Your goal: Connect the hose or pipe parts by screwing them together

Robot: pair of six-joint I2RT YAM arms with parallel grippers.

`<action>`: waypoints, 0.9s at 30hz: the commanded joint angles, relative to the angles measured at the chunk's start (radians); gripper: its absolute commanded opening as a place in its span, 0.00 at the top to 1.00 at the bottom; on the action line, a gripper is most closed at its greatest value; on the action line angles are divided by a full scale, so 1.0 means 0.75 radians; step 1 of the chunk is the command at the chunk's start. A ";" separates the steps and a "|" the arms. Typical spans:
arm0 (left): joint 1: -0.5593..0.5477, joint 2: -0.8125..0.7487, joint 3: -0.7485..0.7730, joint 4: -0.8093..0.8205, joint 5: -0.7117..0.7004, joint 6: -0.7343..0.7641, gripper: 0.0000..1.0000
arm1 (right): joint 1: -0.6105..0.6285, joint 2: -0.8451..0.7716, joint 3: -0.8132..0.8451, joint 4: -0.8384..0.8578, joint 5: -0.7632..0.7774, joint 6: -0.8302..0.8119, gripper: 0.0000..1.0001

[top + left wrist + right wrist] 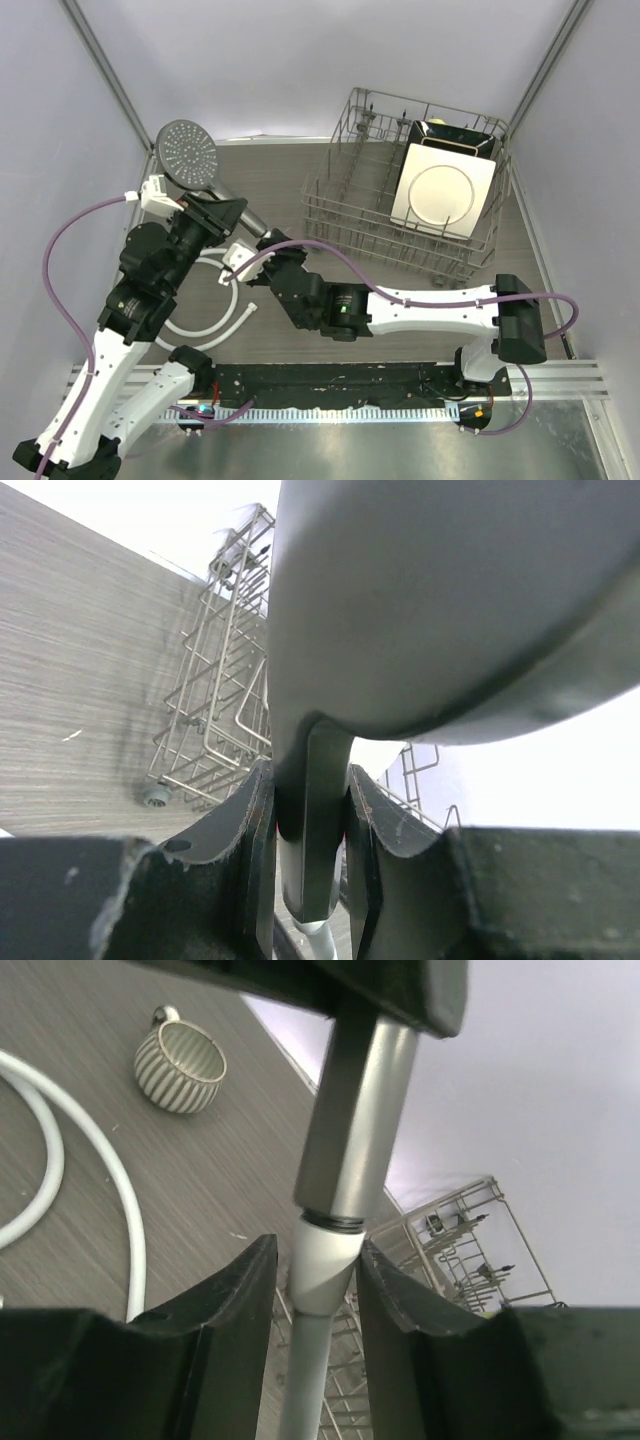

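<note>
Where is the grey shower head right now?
Top view, left side: the grey round-faced shower head is held in the left gripper, left of the wire dish rack.

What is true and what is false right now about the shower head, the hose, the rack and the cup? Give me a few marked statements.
1. The left claw is clamped on the handle of the shower head. True.
2. The shower head lies flat on the table. False: the left claw holds it up off the table.
3. The hose end sits between the fingers of the right claw, right under the handle's tip. True.
4. The dish rack is empty. False: a white square plate stands in it.
5. The ribbed cup is in the rack. False: it is on the table beside the hose.
</note>
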 commanded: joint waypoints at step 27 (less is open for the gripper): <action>0.000 -0.176 -0.490 1.058 0.527 -0.140 1.00 | -0.924 -0.254 -0.445 1.087 -1.900 1.917 0.99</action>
